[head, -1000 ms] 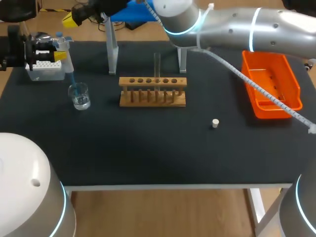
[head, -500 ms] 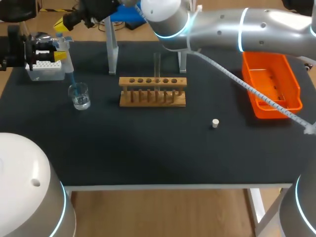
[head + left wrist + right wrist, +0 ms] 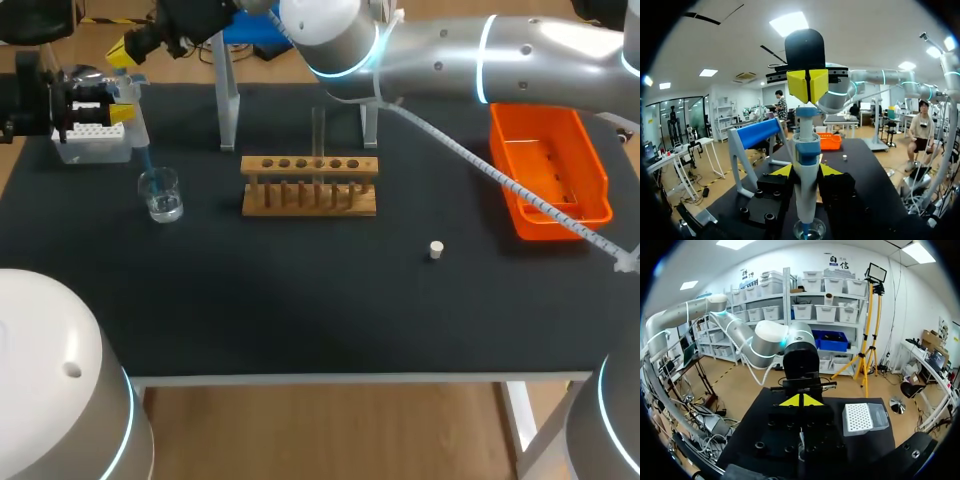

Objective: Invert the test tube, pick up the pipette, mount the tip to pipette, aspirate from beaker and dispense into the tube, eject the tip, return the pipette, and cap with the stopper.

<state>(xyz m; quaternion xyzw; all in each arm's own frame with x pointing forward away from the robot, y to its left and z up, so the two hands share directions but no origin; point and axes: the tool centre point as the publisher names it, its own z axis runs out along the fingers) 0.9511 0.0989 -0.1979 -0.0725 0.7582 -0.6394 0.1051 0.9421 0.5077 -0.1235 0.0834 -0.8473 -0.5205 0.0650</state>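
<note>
My left gripper (image 3: 95, 100) at the table's far left is shut on the blue and white pipette (image 3: 807, 155), and its tip dips into the glass beaker (image 3: 160, 194). My right arm reaches across from the right. Its gripper (image 3: 807, 86) is shut, with its yellow tips right at the pipette's plunger top (image 3: 805, 111). In the right wrist view that gripper (image 3: 801, 400) points mostly sideways, toward the left gripper. The test tube (image 3: 318, 130) stands upright in the wooden rack (image 3: 310, 185). A white stopper (image 3: 436, 249) lies on the mat, right of the rack.
A white tip box (image 3: 95, 142) sits behind the beaker, beside my left gripper. The pipette stand's posts (image 3: 228, 100) rise behind the rack. An orange tray (image 3: 548, 170) lies at the right edge. My right arm spans the table's back.
My right arm has swung a little leftward, bringing its shut gripper closer over the pipette's top. The left gripper, pipette and beaker have stayed put.
</note>
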